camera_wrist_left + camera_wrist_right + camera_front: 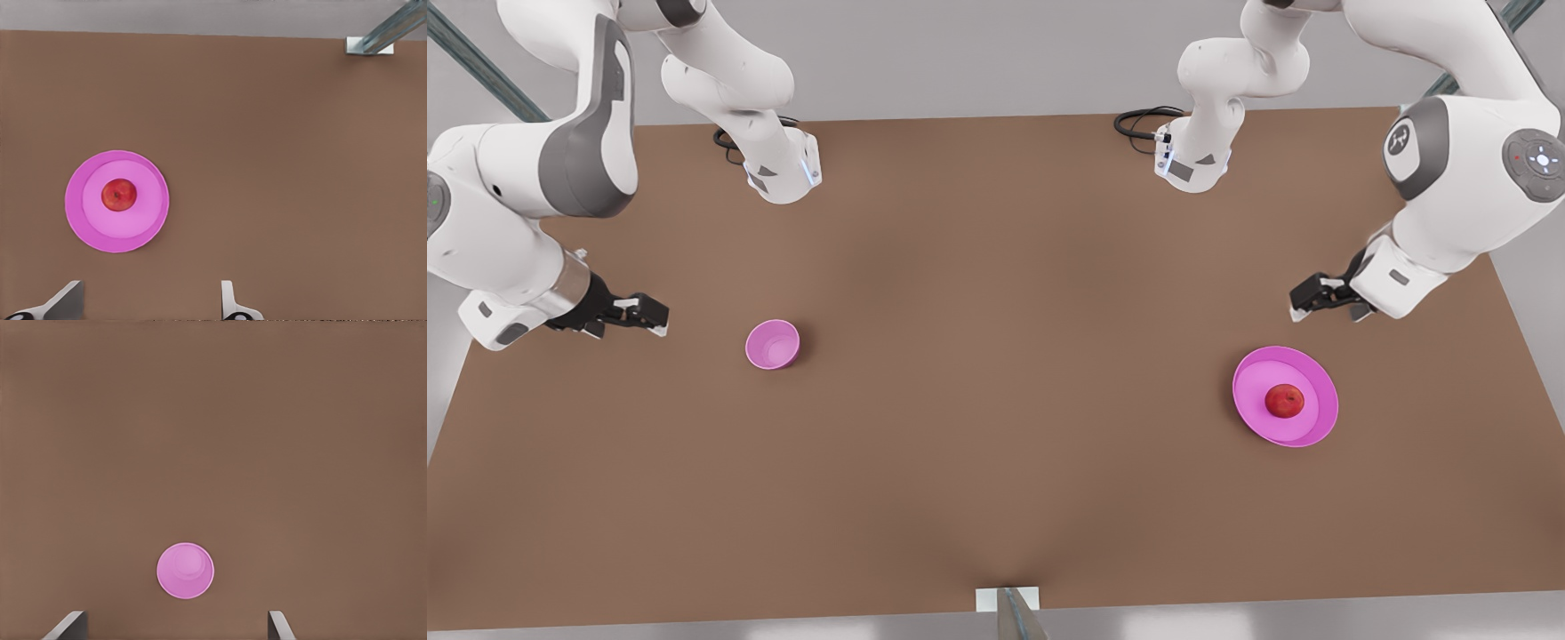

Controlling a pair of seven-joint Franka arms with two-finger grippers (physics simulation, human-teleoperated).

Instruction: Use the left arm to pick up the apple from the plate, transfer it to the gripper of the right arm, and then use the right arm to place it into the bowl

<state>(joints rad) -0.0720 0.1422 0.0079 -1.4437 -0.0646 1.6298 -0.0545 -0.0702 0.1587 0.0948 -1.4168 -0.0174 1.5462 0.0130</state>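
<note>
Nearby, apple on plate, bowl apart

Dishes lie ahead of both open grippers. Beyond the left gripper fingers, nothing stands over the apple; the bowl sits uncovered before the right gripper.

Left tool and right tool both hover with fingers spread.
</note>
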